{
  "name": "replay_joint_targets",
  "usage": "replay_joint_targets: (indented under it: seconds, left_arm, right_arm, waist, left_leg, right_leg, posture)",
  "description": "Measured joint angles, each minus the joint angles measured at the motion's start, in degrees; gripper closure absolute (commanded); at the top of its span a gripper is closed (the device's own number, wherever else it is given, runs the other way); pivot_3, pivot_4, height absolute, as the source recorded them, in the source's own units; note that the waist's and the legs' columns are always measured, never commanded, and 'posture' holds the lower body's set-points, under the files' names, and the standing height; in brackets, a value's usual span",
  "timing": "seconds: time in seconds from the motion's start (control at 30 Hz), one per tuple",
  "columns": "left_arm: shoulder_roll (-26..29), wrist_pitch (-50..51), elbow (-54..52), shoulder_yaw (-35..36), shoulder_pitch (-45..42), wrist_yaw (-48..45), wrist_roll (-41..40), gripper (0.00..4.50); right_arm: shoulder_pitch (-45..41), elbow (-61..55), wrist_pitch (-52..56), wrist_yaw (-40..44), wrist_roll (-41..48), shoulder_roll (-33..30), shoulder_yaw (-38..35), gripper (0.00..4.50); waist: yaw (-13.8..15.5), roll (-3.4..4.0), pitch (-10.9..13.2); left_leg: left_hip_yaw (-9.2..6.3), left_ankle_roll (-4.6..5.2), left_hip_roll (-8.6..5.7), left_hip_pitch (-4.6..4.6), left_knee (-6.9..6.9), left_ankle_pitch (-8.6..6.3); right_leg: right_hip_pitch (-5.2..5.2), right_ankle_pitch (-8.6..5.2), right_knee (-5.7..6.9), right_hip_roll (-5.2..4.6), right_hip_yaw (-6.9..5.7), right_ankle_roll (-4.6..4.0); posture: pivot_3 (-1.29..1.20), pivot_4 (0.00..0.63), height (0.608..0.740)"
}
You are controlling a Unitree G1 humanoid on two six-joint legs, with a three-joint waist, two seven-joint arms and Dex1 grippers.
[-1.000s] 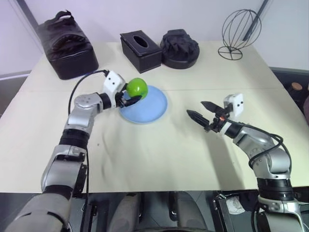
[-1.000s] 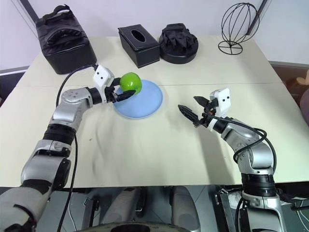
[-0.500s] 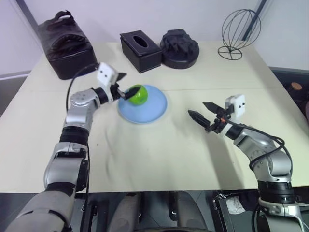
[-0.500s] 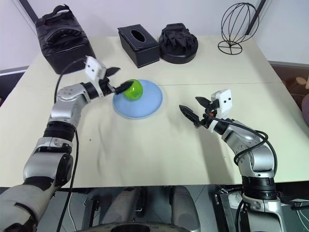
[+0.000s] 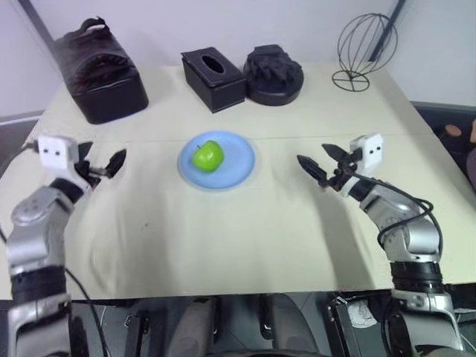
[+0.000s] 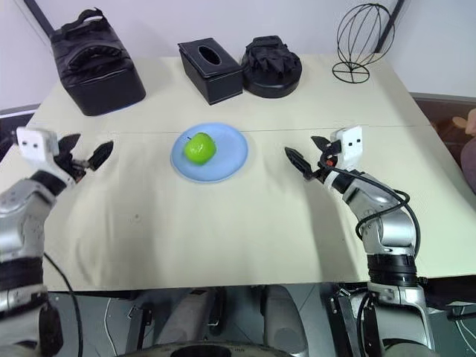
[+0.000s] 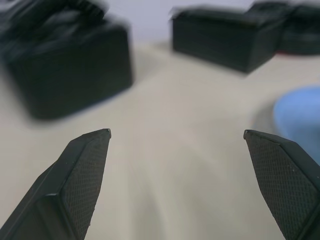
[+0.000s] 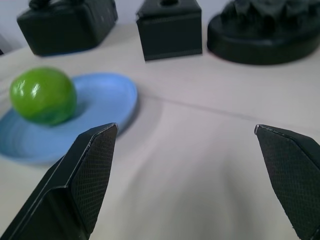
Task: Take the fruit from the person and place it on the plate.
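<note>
- Where a second ago the left gripper (image 5: 99, 167) held the apple (image 5: 209, 155) over the far-left rim of the plate (image 5: 238, 165), the apple now sits on the plate alone, a little left of the plate's middle, with nothing touching it.
- Half a second ago the left jaws were already parting around the fruit; now they stand wide and empty, and the arm has swung well away to the left side of the bench (image 5: 223, 230), far from the plate.
- Between its two spread fingers, the left wrist view has bare bench, with a sliver of blue plate at one edge.
- Hovering to the right of the plate, the right gripper (image 6: 306, 158) has hardly shifted, its jaws wide and empty, pointing toward the plate; its wrist view has the apple resting on the plate ahead.
- My reading: the placing is done, the apple looks settled rather than rolling, and only the arms' retreat is left, if anything.
- No person's hand is near the plate.
- At the far side of the bench stand a black bag (image 5: 100, 71), a black tissue box (image 5: 214, 78), a round black object (image 5: 274, 73) and a wire globe stand (image 5: 362, 48), all well apart from the plate.
- No brand, label or writing can be read on any of these things, nor on the white camera blocks on the wrists.
</note>
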Motion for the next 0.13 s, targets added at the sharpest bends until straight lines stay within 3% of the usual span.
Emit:
replay_joint_targets:
  seconds: [0.13]
  left_arm:
    - [-1.31, 1.31, -7.23, 2.46, 5.42, 3.03, -1.5, 0.05]
  right_arm:
    - [-3.18, 4.1, -2.38, 0.3, -1.3, 0.32, 0.05, 0.0]
  waist:
    - [0.83, -0.01, -0.01]
  left_leg:
    - [0.0, -0.01, 0.0, 0.01, 0.0, -0.01]
  right_leg:
    - [0.05, -0.01, -0.07, -0.02, -0.02, -0.02]
  posture:
    - [0.0, 0.15, 0.74]
